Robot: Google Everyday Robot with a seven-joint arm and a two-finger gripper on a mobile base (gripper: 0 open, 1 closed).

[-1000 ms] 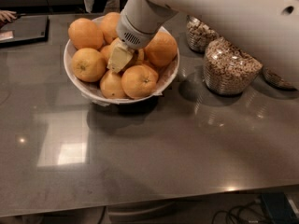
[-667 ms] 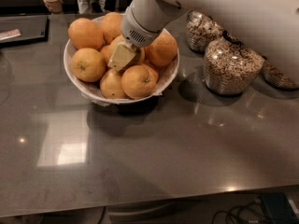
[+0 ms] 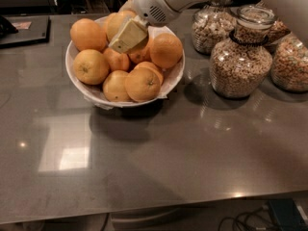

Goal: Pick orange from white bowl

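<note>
The white bowl [image 3: 84, 91] stands on the grey table, left of centre, piled with several oranges. The yellower, duller orange [image 3: 90, 66] lies at the bowl's front left. Brighter oranges [image 3: 166, 50] fill the rest. My gripper [image 3: 128, 35], cream-coloured at the end of the white arm [image 3: 159, 1], hangs over the middle of the pile, up and to the right of the yellower orange. It holds an orange. It hides some of the oranges at the back.
Glass jars of cereal [image 3: 239, 57] stand close to the right of the bowl, with more behind [image 3: 210, 29] and at the far right [image 3: 291, 61]. A dark flat object [image 3: 24, 30] lies at the back left. The table's front edge runs along the bottom.
My gripper has risen from down among the oranges in the middle of the bowl to just above the pile. One orange has risen with it; the other oranges and bowl have not moved.
</note>
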